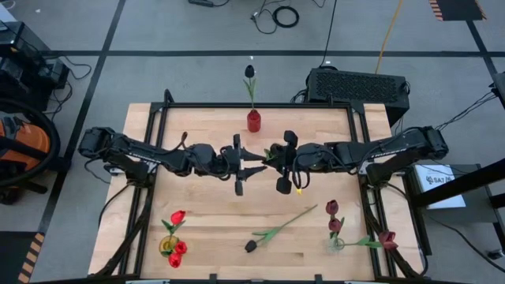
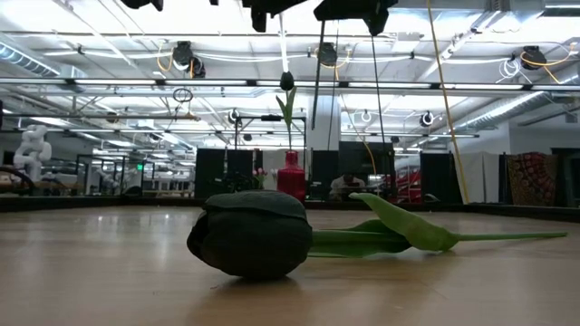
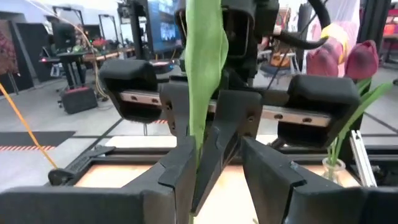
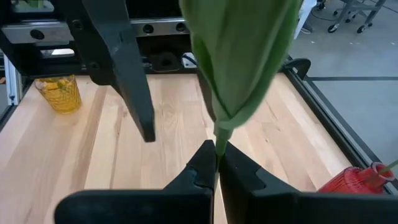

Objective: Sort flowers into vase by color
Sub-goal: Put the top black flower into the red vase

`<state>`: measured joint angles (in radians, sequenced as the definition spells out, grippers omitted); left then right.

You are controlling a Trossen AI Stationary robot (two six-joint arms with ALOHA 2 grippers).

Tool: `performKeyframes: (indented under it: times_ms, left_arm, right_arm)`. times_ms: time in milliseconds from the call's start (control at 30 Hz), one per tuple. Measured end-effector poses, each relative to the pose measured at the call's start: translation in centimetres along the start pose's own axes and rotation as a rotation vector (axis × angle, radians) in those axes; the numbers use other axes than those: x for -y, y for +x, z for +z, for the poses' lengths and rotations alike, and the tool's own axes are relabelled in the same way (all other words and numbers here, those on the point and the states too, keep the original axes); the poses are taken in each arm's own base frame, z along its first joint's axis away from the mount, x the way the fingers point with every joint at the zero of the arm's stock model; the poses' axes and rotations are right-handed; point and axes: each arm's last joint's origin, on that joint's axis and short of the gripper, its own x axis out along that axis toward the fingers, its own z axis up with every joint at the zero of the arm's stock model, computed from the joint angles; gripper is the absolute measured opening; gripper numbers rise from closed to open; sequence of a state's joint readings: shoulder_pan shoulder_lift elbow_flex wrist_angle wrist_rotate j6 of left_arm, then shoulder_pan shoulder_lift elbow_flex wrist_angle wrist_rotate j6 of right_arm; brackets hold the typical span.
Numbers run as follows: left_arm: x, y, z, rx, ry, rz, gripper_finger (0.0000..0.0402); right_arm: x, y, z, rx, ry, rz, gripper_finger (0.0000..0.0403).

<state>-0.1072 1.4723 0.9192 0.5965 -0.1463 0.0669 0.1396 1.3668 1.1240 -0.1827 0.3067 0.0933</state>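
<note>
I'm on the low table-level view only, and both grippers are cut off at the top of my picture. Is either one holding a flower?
Observer: Yes. The right gripper is shut on a thin green leafy stem above mid-table.
Operator: And the left one?
Observer: The left gripper is open, facing the right one, with its fingers either side of that stem.
Operator: Where do the other colours go?
Observer: Bright red tulips stand in a yellowish glass jar on the left arm's side. Dark maroon tulips stand in a clear glass vase on the right arm's side.
</note>
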Motion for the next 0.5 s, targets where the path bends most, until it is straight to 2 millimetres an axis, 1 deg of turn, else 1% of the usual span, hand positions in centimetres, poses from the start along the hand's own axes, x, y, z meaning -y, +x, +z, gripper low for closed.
performKeyframes:
  times_ms: [300,500]
  left_arm:
    - [-0.3,0.0,-0.1,-0.010,0.001,0.010,0.0132]
    - [-0.4,0.9,-1.2,-0.010,-0.005,0.002,0.0132]
  right_arm:
    - [0.1,0.1,0.0,0.002,-0.001,-0.003,0.0002]
    - [0.1,0.1,0.0,0.002,0.000,-0.004,0.0002]
